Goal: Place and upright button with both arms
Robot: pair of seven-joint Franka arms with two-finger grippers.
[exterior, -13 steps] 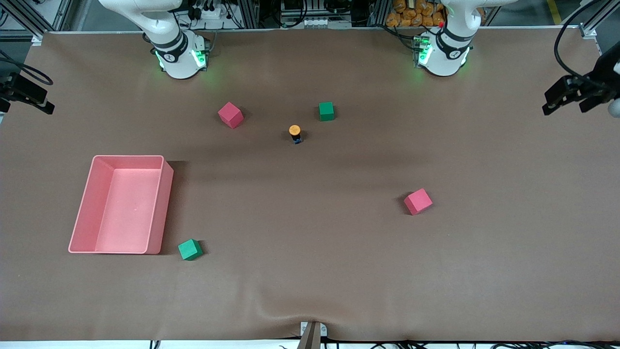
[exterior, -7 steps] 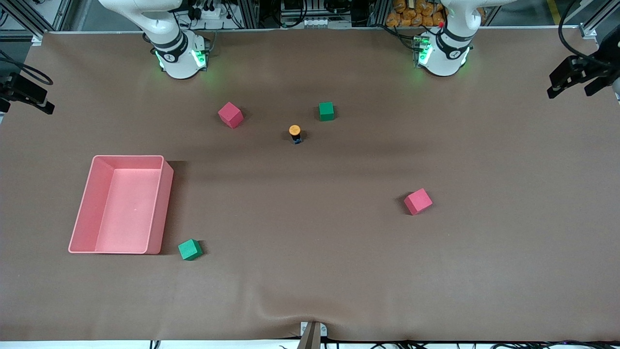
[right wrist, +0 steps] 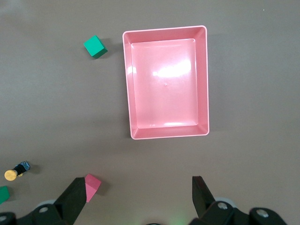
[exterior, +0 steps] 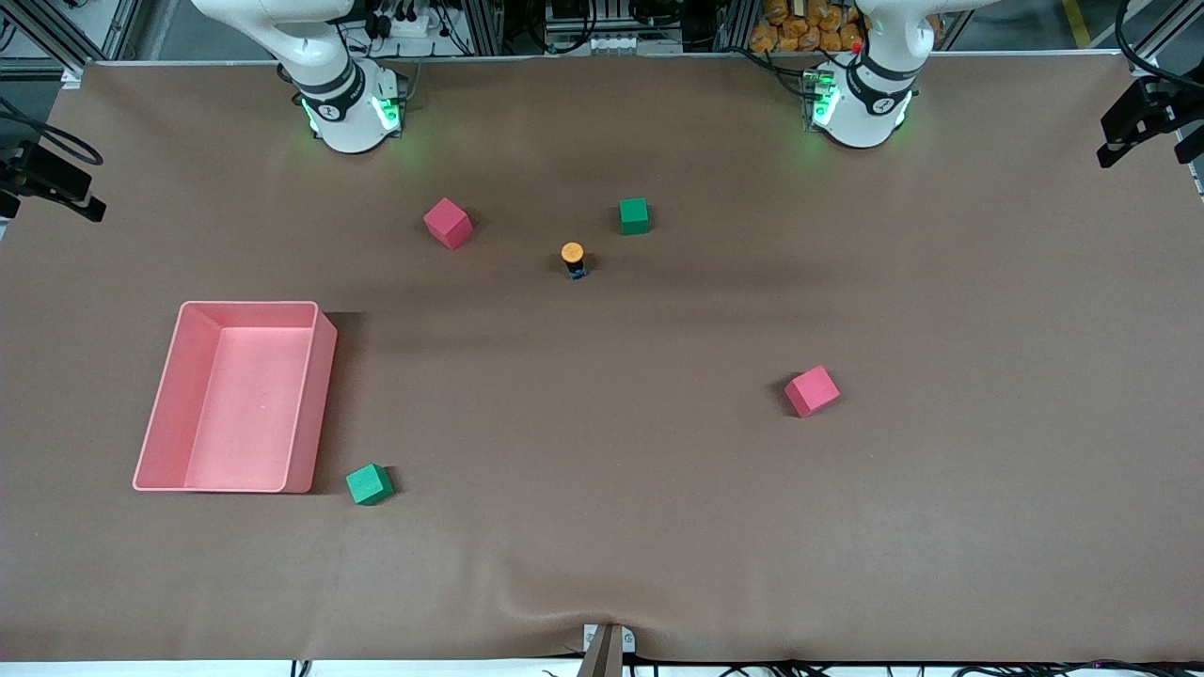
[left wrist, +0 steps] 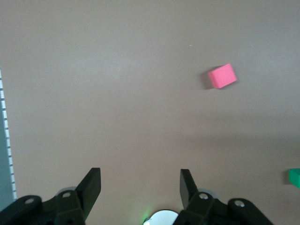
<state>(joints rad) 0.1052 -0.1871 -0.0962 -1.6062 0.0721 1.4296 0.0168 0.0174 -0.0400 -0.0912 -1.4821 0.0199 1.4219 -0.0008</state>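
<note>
The button [exterior: 572, 259] stands upright on the brown table, orange cap up, between a pink cube [exterior: 448, 223] and a green cube [exterior: 634, 215]. It also shows small in the right wrist view, where the button [right wrist: 16, 170] is far from the fingers. My left gripper [exterior: 1143, 141] hangs open and empty over the table's edge at the left arm's end. In its own view the left gripper [left wrist: 140, 180] has only bare table between its fingers. My right gripper [exterior: 52, 193] is open over the edge at the right arm's end, and the right gripper [right wrist: 139, 192] holds nothing.
A pink bin [exterior: 324, 395] sits toward the right arm's end, with a green cube [exterior: 369, 484] beside its corner nearest the front camera. Another pink cube [exterior: 812, 390] lies toward the left arm's end. Both arm bases stand along the table's edge farthest from the front camera.
My left gripper has drawn back toward the table's corner at the left arm's end, still open. The right arm, the button and the cubes have not moved.
</note>
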